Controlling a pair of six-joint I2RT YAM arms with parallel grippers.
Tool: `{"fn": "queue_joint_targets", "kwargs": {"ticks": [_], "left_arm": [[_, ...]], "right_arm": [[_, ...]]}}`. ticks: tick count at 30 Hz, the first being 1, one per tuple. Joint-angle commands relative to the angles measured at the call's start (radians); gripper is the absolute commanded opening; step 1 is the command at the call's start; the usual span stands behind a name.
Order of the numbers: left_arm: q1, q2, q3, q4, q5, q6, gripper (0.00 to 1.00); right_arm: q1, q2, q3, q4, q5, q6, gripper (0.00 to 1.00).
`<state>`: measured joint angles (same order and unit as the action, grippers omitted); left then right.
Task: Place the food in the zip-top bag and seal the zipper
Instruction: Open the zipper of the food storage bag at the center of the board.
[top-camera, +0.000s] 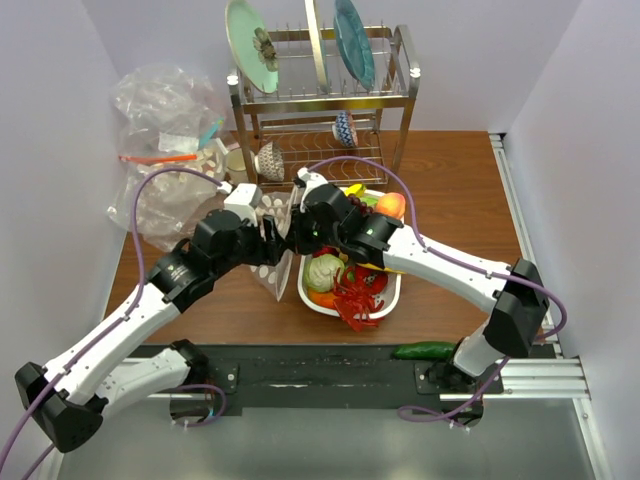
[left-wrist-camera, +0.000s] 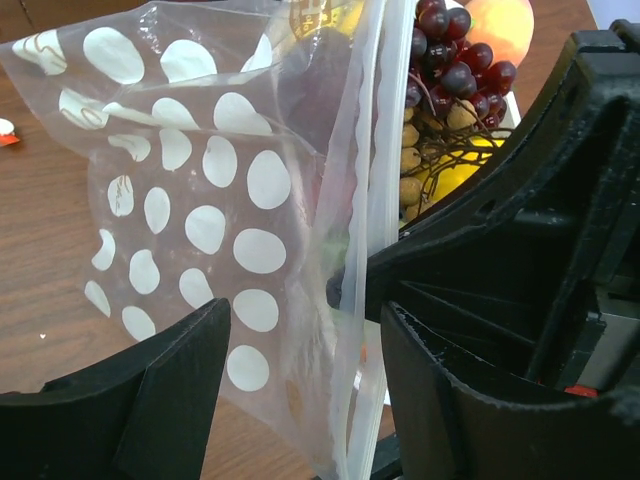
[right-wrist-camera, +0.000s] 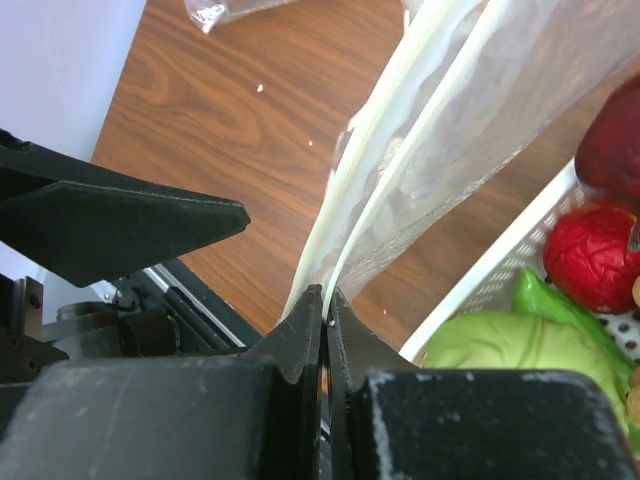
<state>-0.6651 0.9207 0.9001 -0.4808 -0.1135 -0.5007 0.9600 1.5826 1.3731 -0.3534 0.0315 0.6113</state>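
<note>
The zip-top bag (left-wrist-camera: 200, 210), clear with white dots, hangs upright between both grippers, left of the white tray (top-camera: 392, 292). My right gripper (right-wrist-camera: 328, 296) is shut on the bag's mouth edge, pinching the zipper (right-wrist-camera: 400, 130). My left gripper (left-wrist-camera: 305, 320) is open, one finger on each side of the bag, and the zipper (left-wrist-camera: 375, 150) runs between them. In the top view the left gripper (top-camera: 268, 242) and right gripper (top-camera: 296, 236) meet at the bag (top-camera: 276, 278). The food lies in the tray: a red lobster (top-camera: 360, 300), a peach (top-camera: 391, 205), a red apple (right-wrist-camera: 590, 255) and dark red grapes (left-wrist-camera: 450, 50).
A pale green cabbage (top-camera: 323, 270) and yellow bananas (top-camera: 355, 190) also lie in the tray. A dish rack (top-camera: 320, 100) with plates and bowls stands at the back. A bulky clear bag (top-camera: 165, 130) sits back left. A green vegetable (top-camera: 423, 350) lies by the near edge.
</note>
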Motion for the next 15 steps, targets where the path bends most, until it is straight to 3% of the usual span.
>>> {"fn": "queue_joint_targets", "kwargs": {"ticks": [1, 15], "left_arm": [[-0.019, 0.001, 0.034, -0.004, 0.008, 0.043, 0.66], [-0.042, 0.004, 0.052, -0.064, 0.049, 0.131, 0.66]], "right_arm": [[0.006, -0.016, 0.046, 0.005, 0.007, 0.038, 0.00], [0.006, 0.002, 0.084, -0.027, 0.016, 0.056, 0.00]]}}
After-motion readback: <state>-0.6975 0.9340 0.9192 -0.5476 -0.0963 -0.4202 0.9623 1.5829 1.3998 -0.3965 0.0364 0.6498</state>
